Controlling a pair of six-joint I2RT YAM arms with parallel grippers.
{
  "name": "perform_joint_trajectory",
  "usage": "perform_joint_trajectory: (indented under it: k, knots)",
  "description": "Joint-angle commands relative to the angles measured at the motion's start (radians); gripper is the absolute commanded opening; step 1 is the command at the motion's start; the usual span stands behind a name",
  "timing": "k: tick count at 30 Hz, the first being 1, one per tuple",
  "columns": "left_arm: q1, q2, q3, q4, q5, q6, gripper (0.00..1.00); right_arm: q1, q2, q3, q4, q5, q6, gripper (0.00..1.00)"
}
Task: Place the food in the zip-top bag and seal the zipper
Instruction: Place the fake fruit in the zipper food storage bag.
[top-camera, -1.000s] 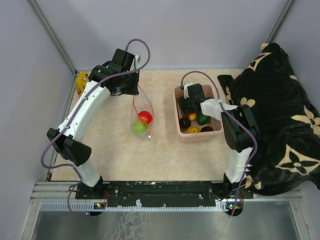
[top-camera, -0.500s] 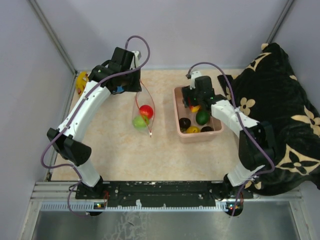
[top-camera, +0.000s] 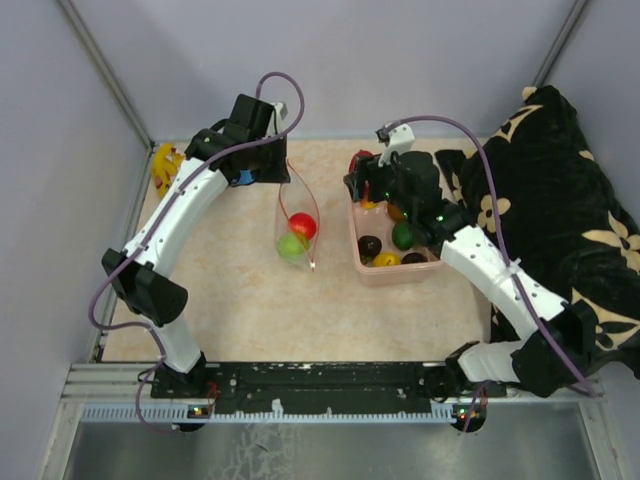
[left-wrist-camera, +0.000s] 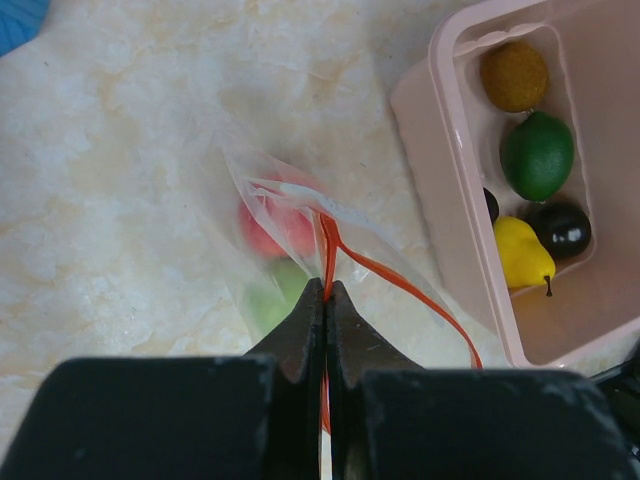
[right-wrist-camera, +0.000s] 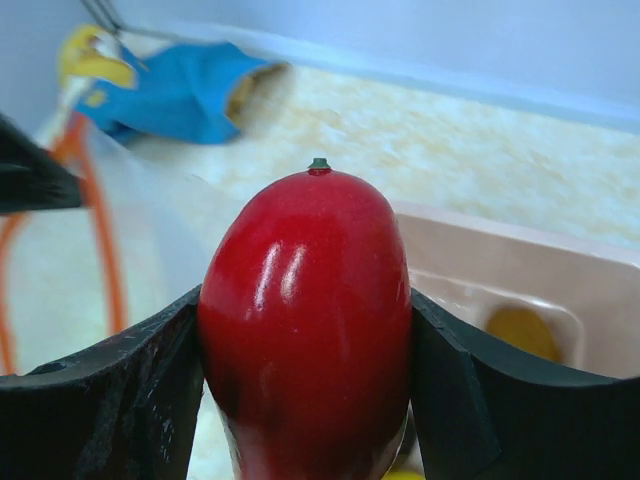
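Note:
My left gripper is shut on the red-orange zipper and holds the clear zip-top bag hanging with its mouth open. A red fruit and a green fruit lie inside the bag. My right gripper is shut on a glossy red fruit and holds it above the left rim of the pink tub, just right of the bag. More food sits in the tub: an orange-brown fruit, a green one, a yellow one and a dark one.
A black flowered blanket fills the right side. A yellow toy and a blue cloth lie at the far left by the wall. Grey walls close the back and sides.
My right gripper has lifted the red fruit out of the tub and carried it left toward the bag. My left gripper has shifted the bag slightly right.

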Motion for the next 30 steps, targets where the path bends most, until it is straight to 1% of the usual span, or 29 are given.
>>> perform_joint_trajectory:
  k: [1, 5, 9, 14, 17, 25, 30]
  knots:
    - [0.001, 0.017, 0.050, 0.008, 0.017, -0.009, 0.00, 0.051, -0.063, -0.006, 0.173, -0.018, 0.101, 0.35]
    - [0.002, 0.024, 0.048, 0.000, 0.029, -0.013, 0.00, 0.118, -0.075, -0.036, 0.277, -0.024, 0.140, 0.35]
    - [0.001, 0.026, 0.046, 0.000, 0.040, -0.016, 0.00, 0.179, -0.083, -0.090, 0.423, -0.024, 0.164, 0.35]
    - [0.001, 0.024, 0.036, 0.008, 0.066, -0.022, 0.00, 0.261, -0.062, -0.141, 0.601, -0.015, 0.129, 0.35]
    - [0.002, 0.022, 0.032, 0.009, 0.073, -0.026, 0.00, 0.302, -0.039, -0.189, 0.738, 0.006, 0.112, 0.35]
    - [0.001, 0.012, 0.021, 0.013, 0.121, -0.044, 0.00, 0.348, 0.037, -0.285, 0.971, 0.071, 0.041, 0.35]
    - [0.002, 0.008, 0.010, 0.028, 0.154, -0.066, 0.00, 0.360, 0.066, -0.345, 1.055, 0.132, 0.012, 0.35]
